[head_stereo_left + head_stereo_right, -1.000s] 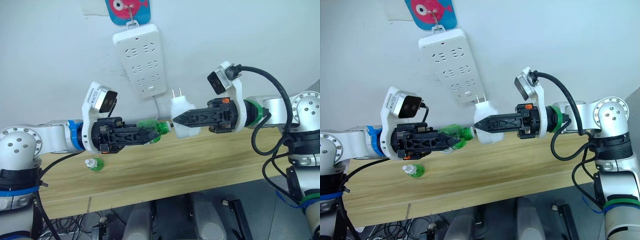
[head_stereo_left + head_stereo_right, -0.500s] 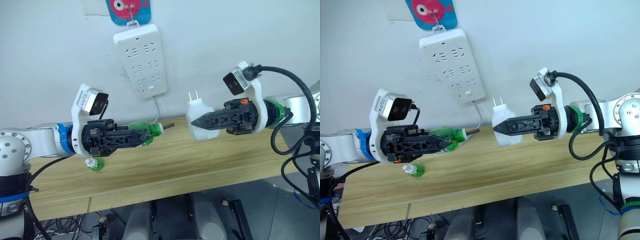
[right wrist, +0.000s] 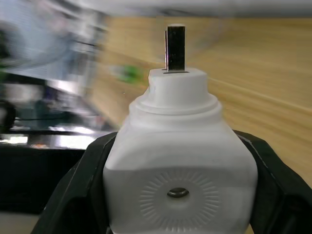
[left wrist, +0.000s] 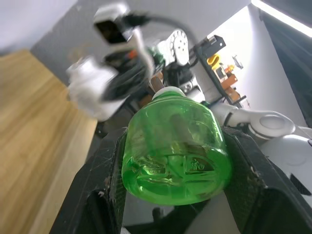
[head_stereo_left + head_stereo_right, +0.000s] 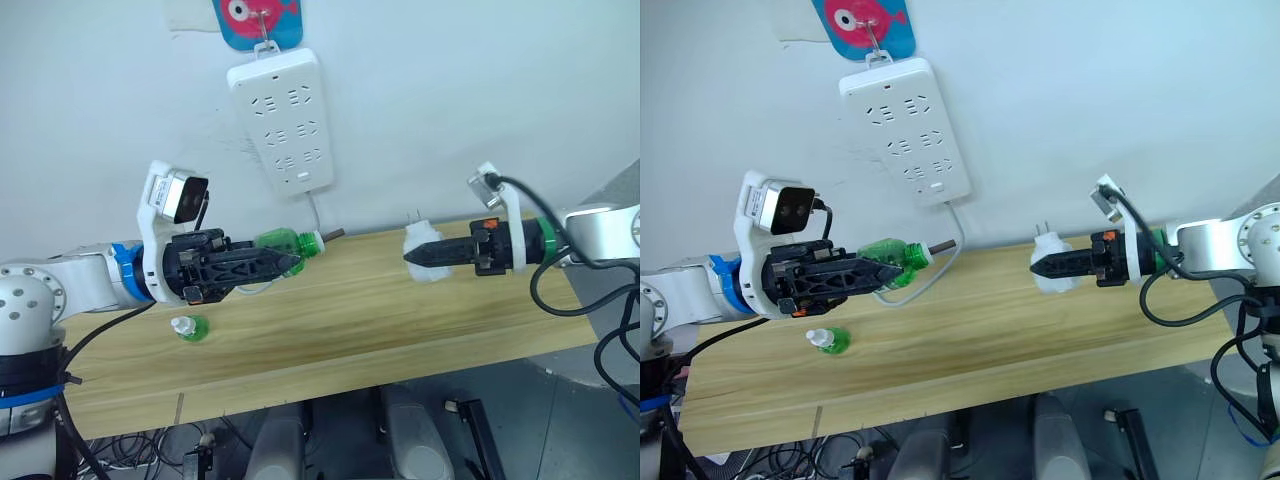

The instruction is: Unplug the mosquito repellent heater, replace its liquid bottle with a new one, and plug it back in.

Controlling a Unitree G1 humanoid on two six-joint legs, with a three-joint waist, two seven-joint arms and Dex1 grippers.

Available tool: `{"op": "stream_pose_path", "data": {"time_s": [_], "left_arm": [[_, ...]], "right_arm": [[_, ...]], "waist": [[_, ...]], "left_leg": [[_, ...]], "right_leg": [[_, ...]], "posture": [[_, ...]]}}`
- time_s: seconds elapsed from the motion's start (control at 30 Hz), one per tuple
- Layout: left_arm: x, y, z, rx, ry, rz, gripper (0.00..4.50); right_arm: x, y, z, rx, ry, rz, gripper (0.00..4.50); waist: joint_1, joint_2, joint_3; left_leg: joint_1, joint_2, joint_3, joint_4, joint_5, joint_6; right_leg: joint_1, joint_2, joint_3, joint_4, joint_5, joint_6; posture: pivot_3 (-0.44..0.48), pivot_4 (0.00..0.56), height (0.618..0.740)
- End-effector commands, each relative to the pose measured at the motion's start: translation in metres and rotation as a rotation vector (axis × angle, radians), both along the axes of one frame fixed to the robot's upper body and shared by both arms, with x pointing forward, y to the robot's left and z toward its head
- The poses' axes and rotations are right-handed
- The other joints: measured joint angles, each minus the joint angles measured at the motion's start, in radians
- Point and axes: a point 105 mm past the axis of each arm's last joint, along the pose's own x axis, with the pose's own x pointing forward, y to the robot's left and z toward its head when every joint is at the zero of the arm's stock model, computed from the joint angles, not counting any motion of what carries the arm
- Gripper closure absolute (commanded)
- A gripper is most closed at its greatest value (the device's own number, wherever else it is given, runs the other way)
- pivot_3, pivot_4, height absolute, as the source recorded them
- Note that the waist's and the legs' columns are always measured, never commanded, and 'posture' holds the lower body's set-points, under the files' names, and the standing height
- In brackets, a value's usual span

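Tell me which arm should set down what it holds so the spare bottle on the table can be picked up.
Left. The left gripper holds the green bottle just separated from the heater, and the spare bottle lies on the table right beneath that arm. The right gripper grips the heater at the far side.

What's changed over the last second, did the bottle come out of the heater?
Yes. The right tool carried the small rounded white plastic heater away to the right; the left tool drew the green transparent liquid bottle only slightly back left. Both grips, the small green bottle on the wooden table and the white power strip stayed.
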Motion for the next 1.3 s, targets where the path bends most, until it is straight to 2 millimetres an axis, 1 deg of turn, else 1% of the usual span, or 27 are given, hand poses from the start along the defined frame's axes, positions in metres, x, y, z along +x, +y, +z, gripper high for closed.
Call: {"op": "stream_pose_path", "data": {"time_s": [0.03,0.07,0.17,0.33,0.5,0.63,0.67,0.73,1.3], "left_arm": [[-0.006,-0.001,0.008,-0.047,-0.09,0.007,2.22],[-0.007,-0.001,0.008,-0.06,-0.102,0.015,2.22],[-0.008,-0.002,0.004,-0.067,-0.128,0.027,2.22],[-0.009,-0.003,0.004,-0.088,-0.155,0.041,2.22],[-0.011,-0.002,0.004,-0.095,-0.175,0.048,2.22],[-0.012,-0.002,0.003,-0.098,-0.178,0.054,2.22],[-0.012,-0.002,0.002,-0.097,-0.178,0.054,2.22],[-0.013,-0.002,0.002,-0.098,-0.179,0.054,2.22],[-0.014,-0.003,0.003,-0.109,-0.19,0.062,2.22]], "right_arm": [[0.017,-0.021,-0.017,-0.188,-0.064,-0.042,1.51],[0.024,-0.029,-0.028,-0.264,-0.071,-0.064,1.51],[0.041,-0.047,-0.046,-0.414,-0.102,-0.094,1.51],[0.066,-0.066,-0.06,-0.573,-0.145,-0.111,1.51],[0.082,-0.072,-0.068,-0.649,-0.164,-0.118,1.51],[0.085,-0.075,-0.074,-0.678,-0.15,-0.11,1.51],[0.086,-0.075,-0.075,-0.683,-0.146,-0.106,1.51],[0.086,-0.074,-0.077,-0.686,-0.141,-0.101,1.51],[0.09,-0.075,-0.086,-0.695,-0.126,-0.092,1.51]], "waist": [[0.001,0.0,0.0],[0.001,0.0,0.0],[0.001,0.0,0.0],[0.002,0.0,0.0],[0.003,0.0,0.0],[0.004,0.0,0.0],[0.004,0.0,0.0],[0.004,0.0,0.0],[0.004,0.0,0.0]], "left_leg": [[0.0,0.0,0.0,0.0,0.0,0.0],[0.0,0.0,0.0,0.0,0.0,0.0],[0.0,0.0,0.0,0.0,0.0,0.0],[0.0,0.0,0.0,0.0,0.0,-0.001],[0.0,0.0,-0.001,0.0,0.001,-0.001],[0.0,0.0,-0.001,0.0,0.002,-0.004],[0.0,0.0,-0.001,0.0,0.002,-0.004],[0.0,0.0,-0.001,0.0,0.002,-0.004],[0.0,0.0,-0.001,0.0,0.003,-0.004]], "right_leg": [[0.0,0.0,0.0,0.0,0.0,0.0],[0.0,0.0,0.0,0.0,0.0,0.0],[0.0,-0.001,0.0,0.0,0.0,0.0],[0.0,-0.002,0.0,0.0,0.0,0.0],[0.0,-0.002,-0.001,0.0,0.0,0.0],[0.0,-0.002,-0.001,0.0,0.0,0.0],[0.0,-0.002,-0.001,0.0,0.0,0.0],[0.0,-0.003,-0.001,0.0,0.0,0.0],[0.0,-0.003,-0.001,0.001,0.0,0.0]], "posture": [[-0.134,0.333,0.734],[-0.131,0.334,0.734],[-0.125,0.336,0.734],[-0.115,0.341,0.734],[-0.107,0.345,0.734],[-0.107,0.345,0.734],[-0.099,0.355,0.734],[-0.097,0.356,0.734],[-0.088,0.365,0.734]]}}
